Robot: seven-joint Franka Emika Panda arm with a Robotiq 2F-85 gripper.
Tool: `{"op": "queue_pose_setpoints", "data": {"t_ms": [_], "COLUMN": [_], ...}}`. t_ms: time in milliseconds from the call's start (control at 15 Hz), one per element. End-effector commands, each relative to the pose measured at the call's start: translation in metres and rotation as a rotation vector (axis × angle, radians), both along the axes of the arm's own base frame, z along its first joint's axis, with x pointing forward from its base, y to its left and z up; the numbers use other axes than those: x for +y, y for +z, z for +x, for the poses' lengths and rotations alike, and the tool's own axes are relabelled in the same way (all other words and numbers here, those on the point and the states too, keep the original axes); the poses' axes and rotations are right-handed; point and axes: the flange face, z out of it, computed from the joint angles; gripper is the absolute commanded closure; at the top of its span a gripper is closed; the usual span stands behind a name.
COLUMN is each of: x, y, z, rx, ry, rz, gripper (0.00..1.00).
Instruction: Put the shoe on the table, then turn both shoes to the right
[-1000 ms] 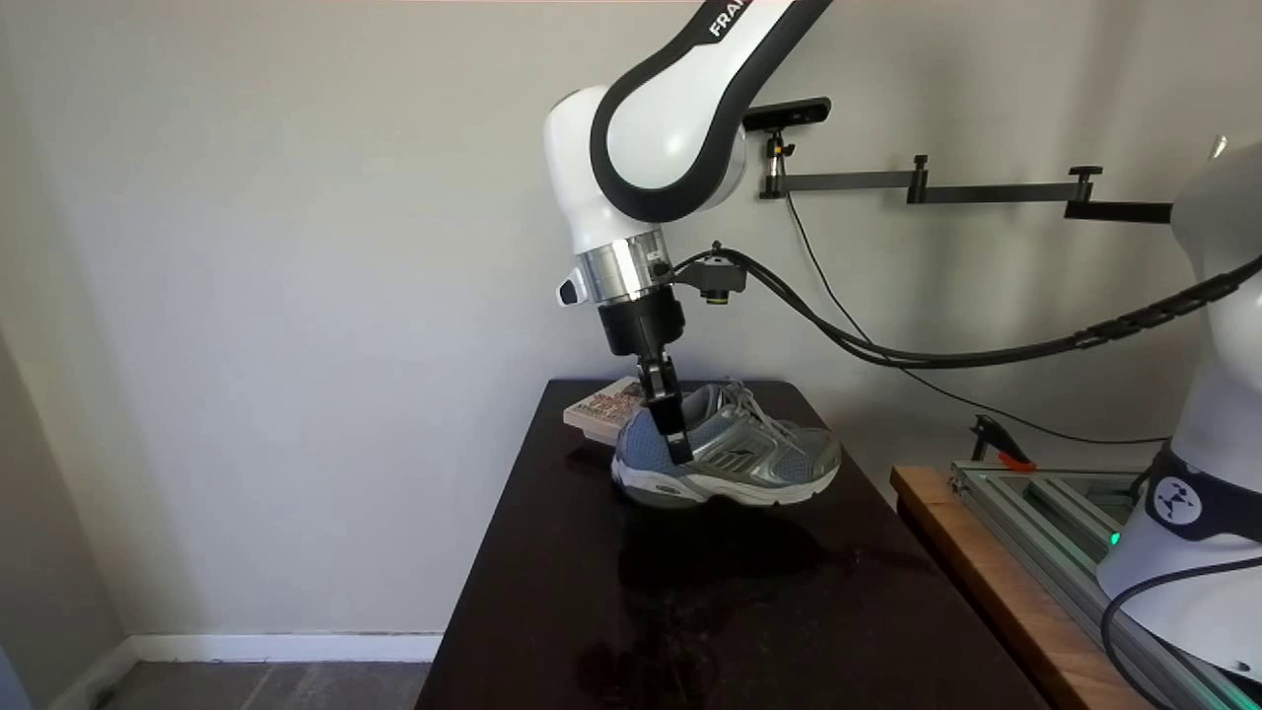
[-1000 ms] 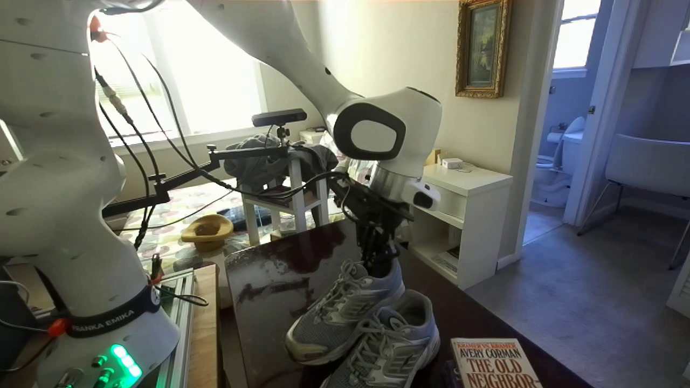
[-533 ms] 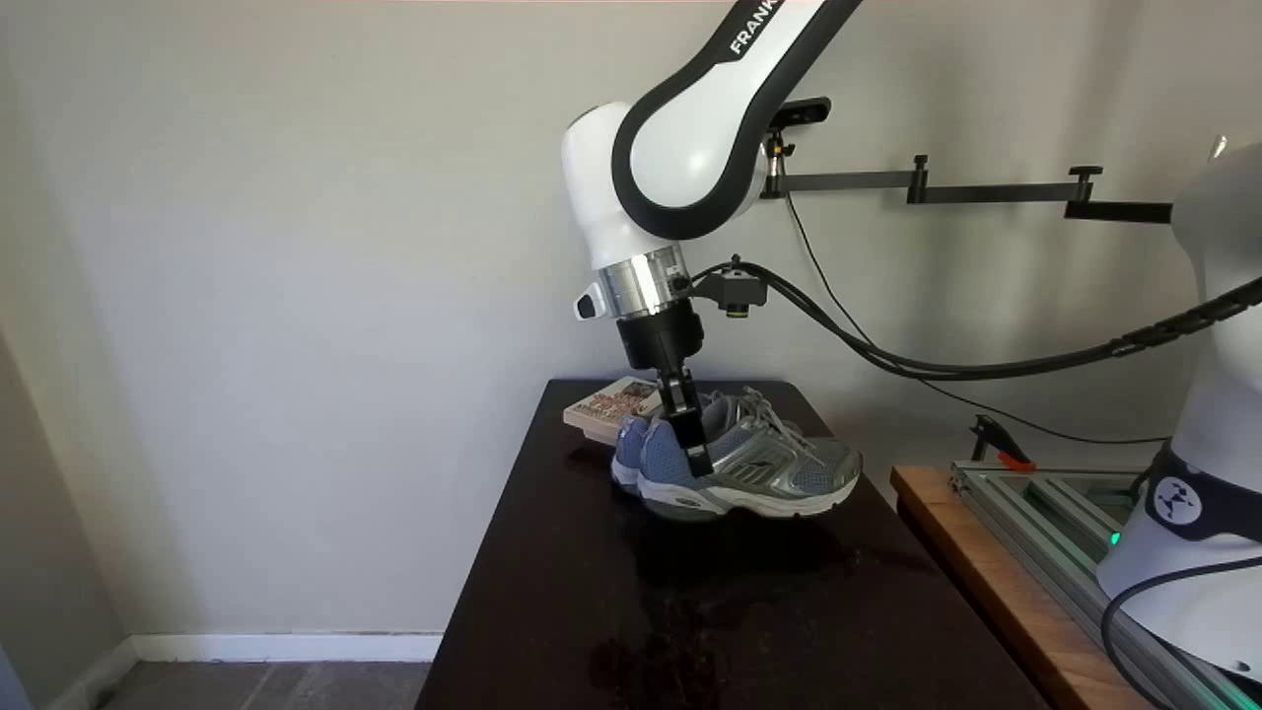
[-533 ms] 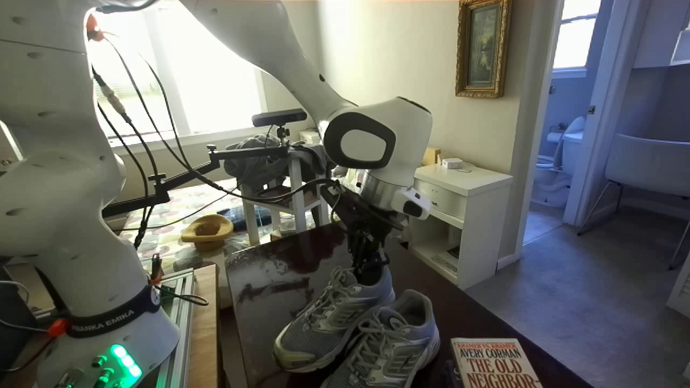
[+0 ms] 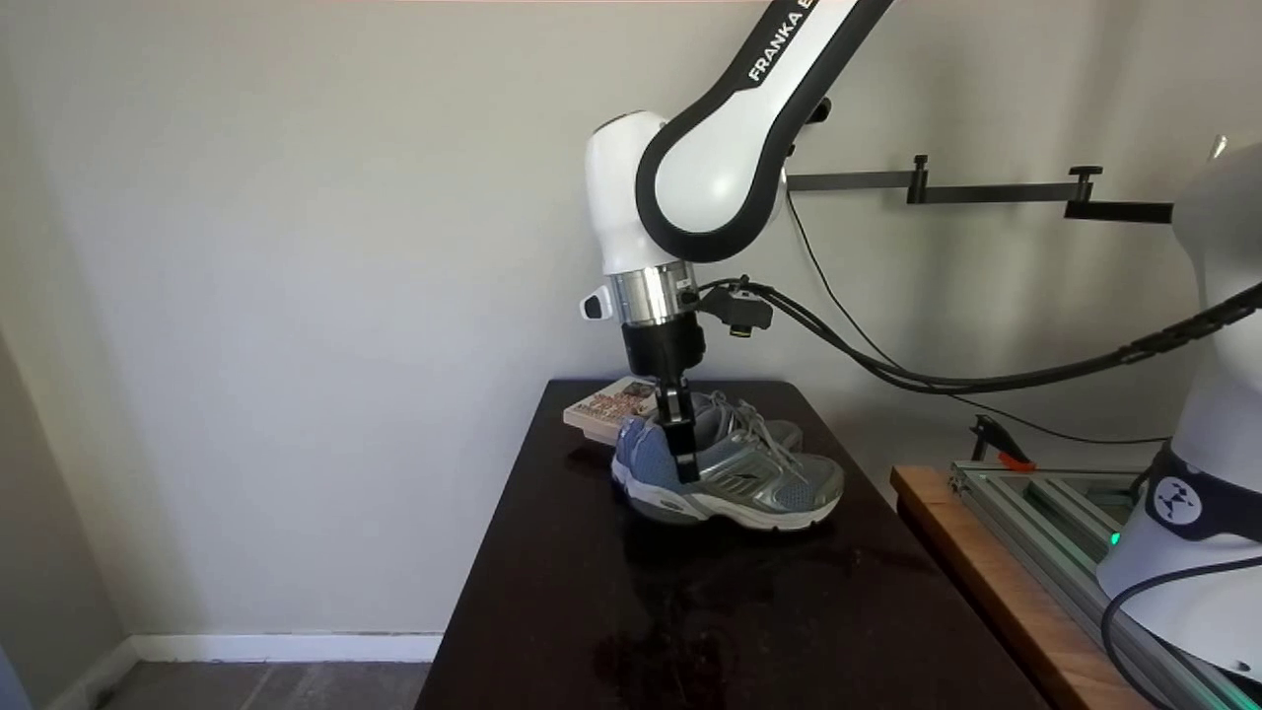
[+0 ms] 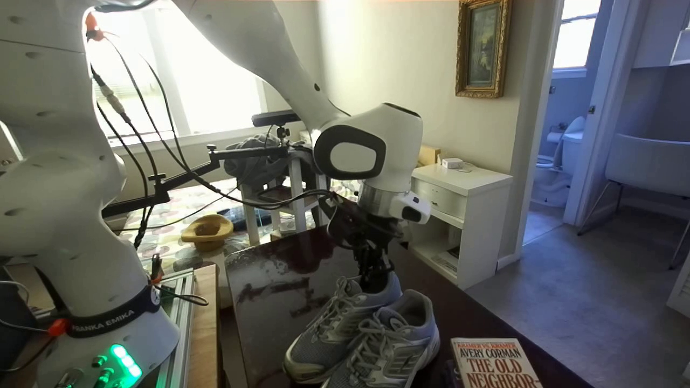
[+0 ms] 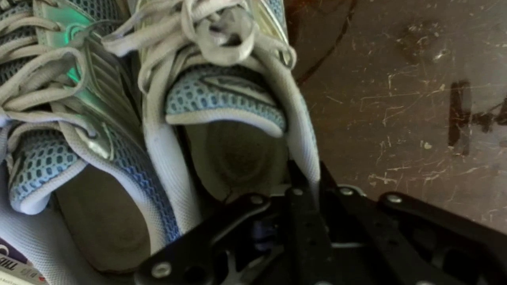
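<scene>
Pinching the gripped shoe (image 7: 303, 122) at its collar, the gripper (image 7: 310, 178) has one jaw inside the shoe and one outside. In an exterior view, the inner jaw is hidden by the side of the shoe. There, the gripped shoe is located toward the far edge of the worktop (image 5: 572, 621), toe toward the right edge; sole contact cannot be determined. Only parts of the second shoe (image 5: 785, 434) show behind it, nearer the far edge; its toe is cut off in the wrist view. The book (image 5: 603, 406) lies near the far left corner, partly covered from sight. The near edge is out of frame.
</scene>
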Motion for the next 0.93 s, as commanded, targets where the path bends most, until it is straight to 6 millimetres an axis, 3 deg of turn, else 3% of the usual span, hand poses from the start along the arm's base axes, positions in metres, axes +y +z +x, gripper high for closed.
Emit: {"op": "queue_pose_setpoints", "data": {"t_ms": [0, 467, 533, 667, 867], "x": [-0.002, -0.009, -0.010, -0.011, -0.015], "y": [0.008, 0.006, 0.006, 0.008, 0.015], "z": [-0.010, -0.013, -0.014, -0.015, -0.016], "rx": [0.001, 0.018, 0.025, 0.029, 0.008], "ry": [-0.011, -0.013, -0.021, -0.028, -0.028], "rz": [-0.024, -0.030, -0.036, -0.041, -0.063], "gripper": [0.98, 0.98, 0.68, 0.59, 0.37]}}
